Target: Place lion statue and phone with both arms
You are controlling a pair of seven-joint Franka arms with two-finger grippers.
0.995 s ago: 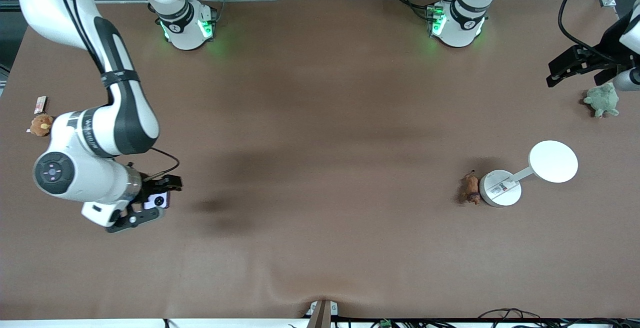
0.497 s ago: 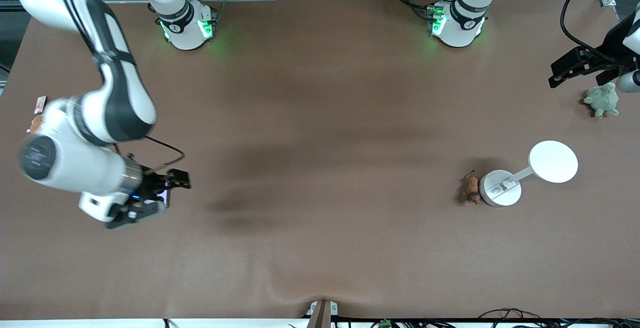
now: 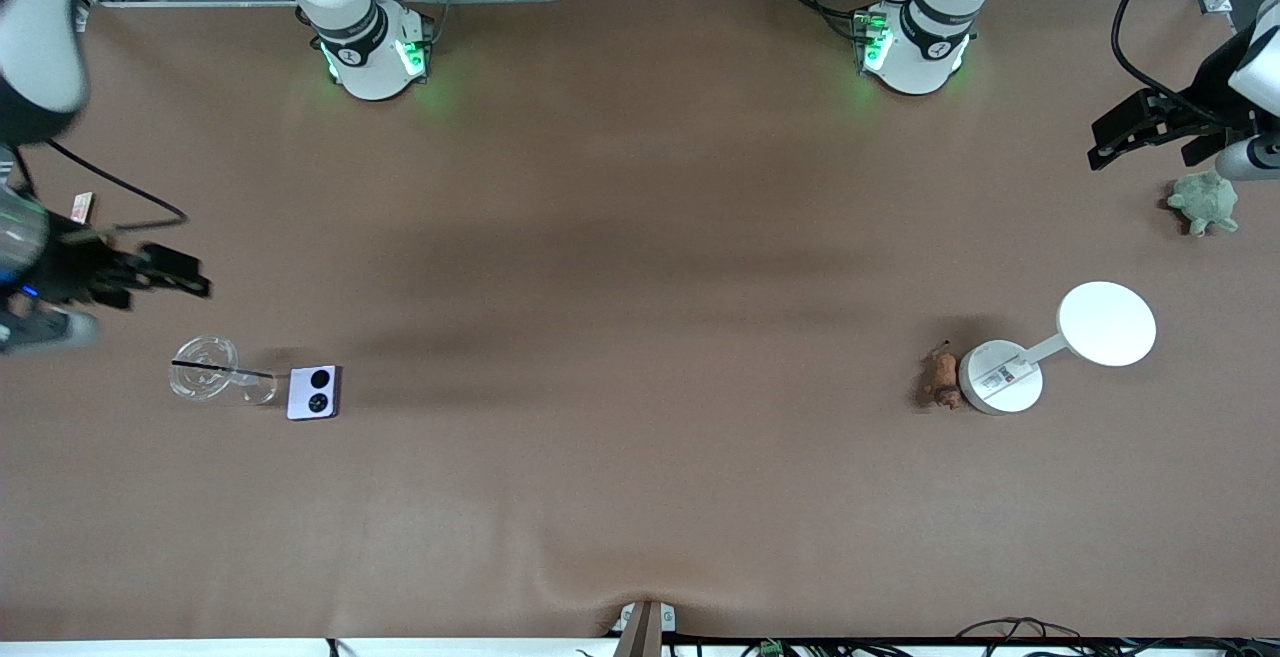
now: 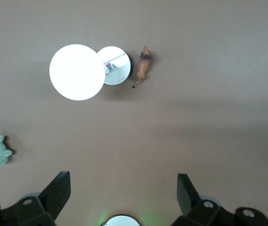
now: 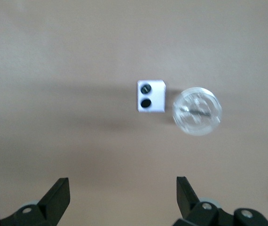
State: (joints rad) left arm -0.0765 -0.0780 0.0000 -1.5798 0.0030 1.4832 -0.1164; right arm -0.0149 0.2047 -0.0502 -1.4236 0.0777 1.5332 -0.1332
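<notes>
Your phone (image 3: 314, 392) lies flat on the table, camera circles up, just beside a clear glass cup (image 3: 210, 382) that stands upright toward the right arm's end of the table; whether the two touch you cannot tell. In the right wrist view the phone (image 5: 151, 95) sits square to the camera, the glass cup (image 5: 197, 111) next to it. The right gripper (image 3: 150, 272) hangs in the air over bare table, off to the side of that cup, with its fingers spread wide and nothing between them. The phone is free of it, so judge the phone as set down.

The lion statue (image 3: 942, 379) stands on its feet against the round base of a white desk lamp (image 3: 1002, 377), on the base's side toward the right arm. Its long axis runs roughly along the near-far line of the table, tail end farther from the front camera. The left wrist view shows the lion statue (image 4: 144, 68) close by the lamp (image 4: 115, 71). The left gripper (image 3: 1140, 127) waits well away from it, up near the green plush turtle (image 3: 1205, 201), fingers spread and empty. The left arm is by far the nearer one to the lion, and it looks placed too.
</notes>
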